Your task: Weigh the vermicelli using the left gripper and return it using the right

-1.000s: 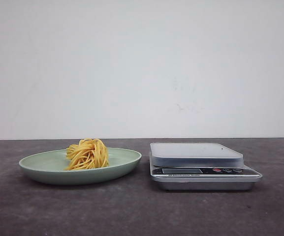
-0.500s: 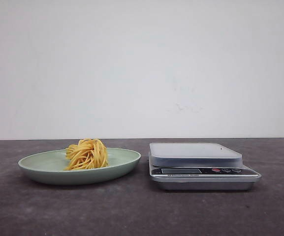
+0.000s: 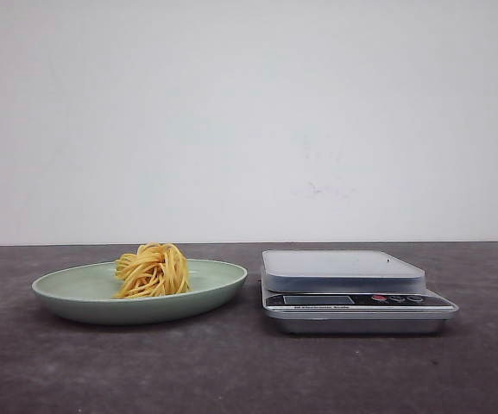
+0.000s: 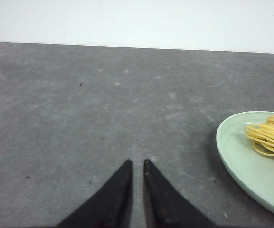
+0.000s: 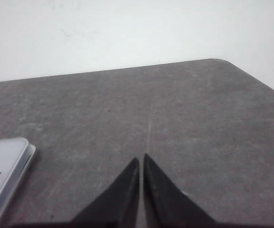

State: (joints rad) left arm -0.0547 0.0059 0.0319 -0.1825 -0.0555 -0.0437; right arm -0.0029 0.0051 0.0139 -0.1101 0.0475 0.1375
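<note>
The vermicelli (image 3: 153, 270), a small nest of yellow-orange strands, lies on the pale green plate (image 3: 76, 297) at the left of the table. It also shows in the left wrist view (image 4: 269, 136) on the plate (image 4: 241, 161). A silver kitchen scale (image 3: 352, 293) stands to the right of the plate, its platform bare. My left gripper (image 4: 137, 162) is shut and empty over bare table, to the left of the plate. My right gripper (image 5: 141, 157) is shut and empty over bare table, to the right of the scale's corner (image 5: 4, 171). Neither gripper shows in the front view.
The dark grey tabletop (image 3: 249, 371) runs back to a white wall (image 3: 249, 121). The table's rounded far right corner (image 5: 217, 61) shows in the right wrist view.
</note>
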